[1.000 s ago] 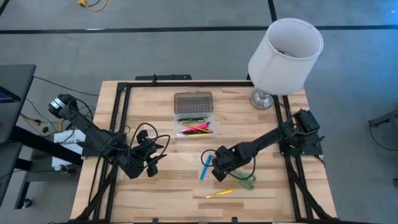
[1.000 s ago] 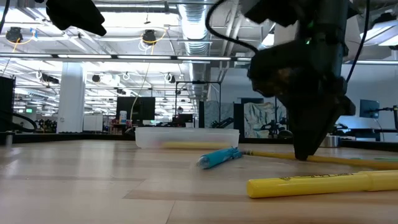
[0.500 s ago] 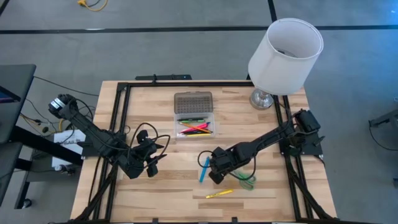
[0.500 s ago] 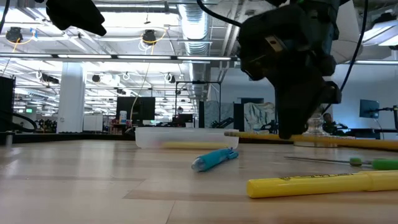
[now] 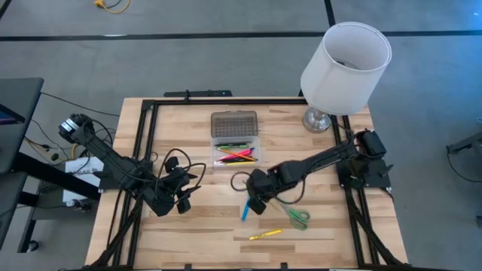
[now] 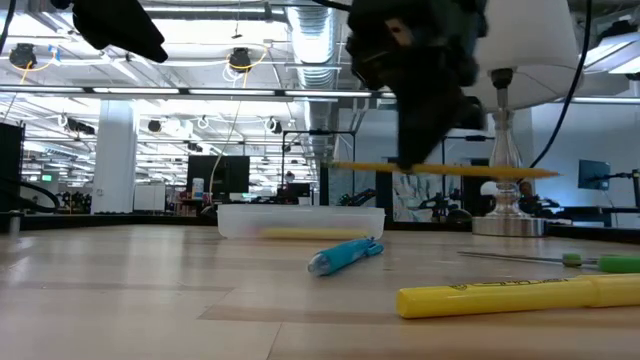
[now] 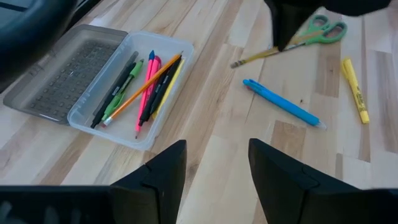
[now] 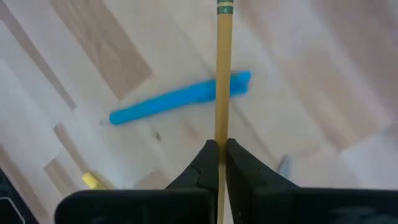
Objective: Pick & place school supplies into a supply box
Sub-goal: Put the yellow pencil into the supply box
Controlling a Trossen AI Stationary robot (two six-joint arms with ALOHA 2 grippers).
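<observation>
My right gripper (image 5: 256, 199) hangs over the table's middle, near side of the supply box, shut on a yellow pencil (image 6: 470, 171). The supply box (image 5: 238, 154) is a clear tray holding several pens, with its grey dotted lid (image 5: 233, 123) lying open on the far side. A blue pen (image 5: 246, 210), a yellow highlighter (image 5: 266, 235) and green-handled scissors (image 5: 297, 217) lie flat on the wood. My left gripper (image 7: 214, 169) is open and waits left of the box, touching nothing. My right gripper pinches the pencil's shaft (image 8: 222, 134) between its two fingers, nearer one end than the middle. The fingers come from above, pointing down, and lie across the pencil. The pencil is lifted clear of the table and sits level, its green-banded end (image 8: 224, 9) sticking out.
A table lamp with a white shade (image 5: 346, 56) stands at the far right corner on a metal foot (image 5: 319, 120). A black frame (image 5: 226, 101) runs along the table's edges. Bare wood shows left of the box and along the near edge.
My right gripper has risen and moved toward the table's left and the supply box, staying shut. The pencil, which lay with one end on the table, is now lifted clear and level. The blue pen has shifted slightly.
</observation>
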